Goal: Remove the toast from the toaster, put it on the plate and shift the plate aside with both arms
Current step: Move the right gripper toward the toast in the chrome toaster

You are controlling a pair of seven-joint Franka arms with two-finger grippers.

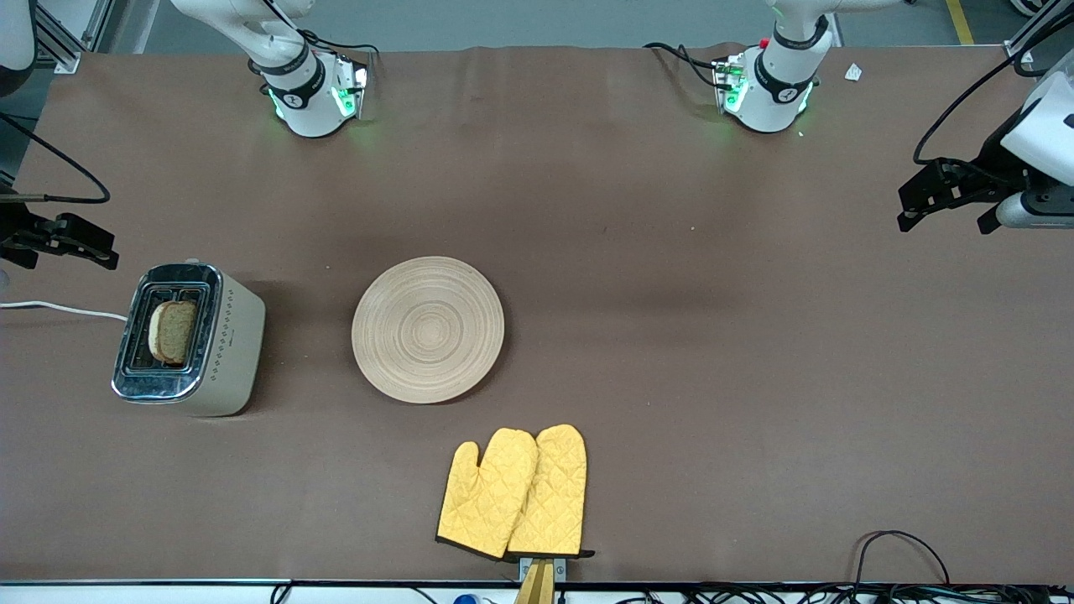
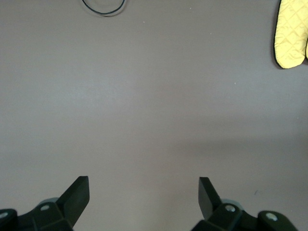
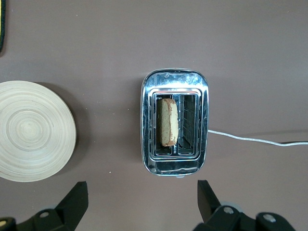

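Brown cloth covers the whole table (image 1: 671, 252). I see the toast (image 1: 173, 331) standing on edge in one slot of the toaster (image 1: 189, 340), at the right arm's end, at 9 o'clock from the plate (image 1: 428, 329). Its long axis follows the slot. My right gripper (image 3: 142, 192) hangs spread over the toaster; my left gripper (image 2: 143, 192) waits spread and empty over bare cloth. I fear a crooked descent could hit the chrome rim, or crumble the slice.

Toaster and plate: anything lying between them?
Nothing: bare brown tabletop separates the toaster from the plate, as the front and right wrist views show.
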